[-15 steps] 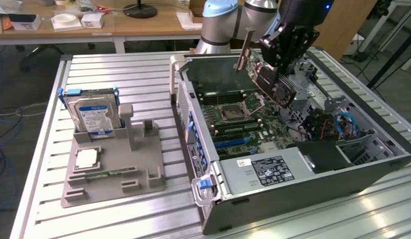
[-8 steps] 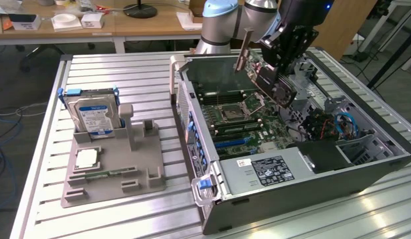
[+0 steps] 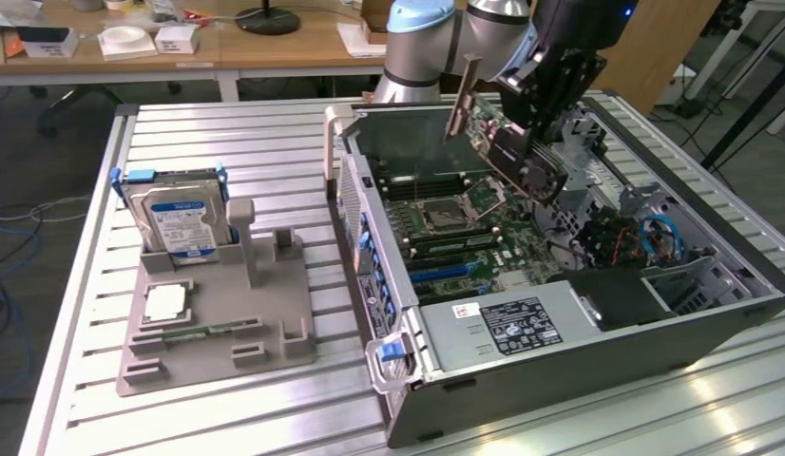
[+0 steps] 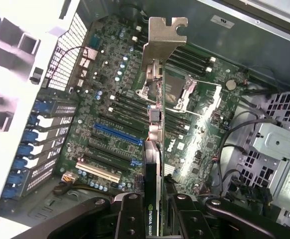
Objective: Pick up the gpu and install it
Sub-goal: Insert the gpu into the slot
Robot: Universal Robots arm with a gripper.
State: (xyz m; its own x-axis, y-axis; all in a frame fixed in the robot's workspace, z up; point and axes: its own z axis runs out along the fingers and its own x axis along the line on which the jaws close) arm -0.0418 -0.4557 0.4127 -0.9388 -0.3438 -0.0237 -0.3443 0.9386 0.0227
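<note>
The gripper [image 3: 543, 119] has its two fingers [image 4: 130, 216] closed partway onto the one gpu [image 3: 501, 142]. The card sits clamped between them, tilted, at the upper right of centre in the exterior frame, held above the motherboard [image 3: 463, 237] of the one open computer case [image 3: 697, 328]. At the left of that frame, one hard drive [image 3: 177, 218] stands in one grey holder [image 3: 215, 366] on the table [image 3: 240, 133]. From the wrist the card shows edge-on, its silver bracket [image 4: 162, 40] at the far end and its near end showing between the fingers, while the arm [image 3: 418, 38] is cut off by the exterior frame's top edge.
</note>
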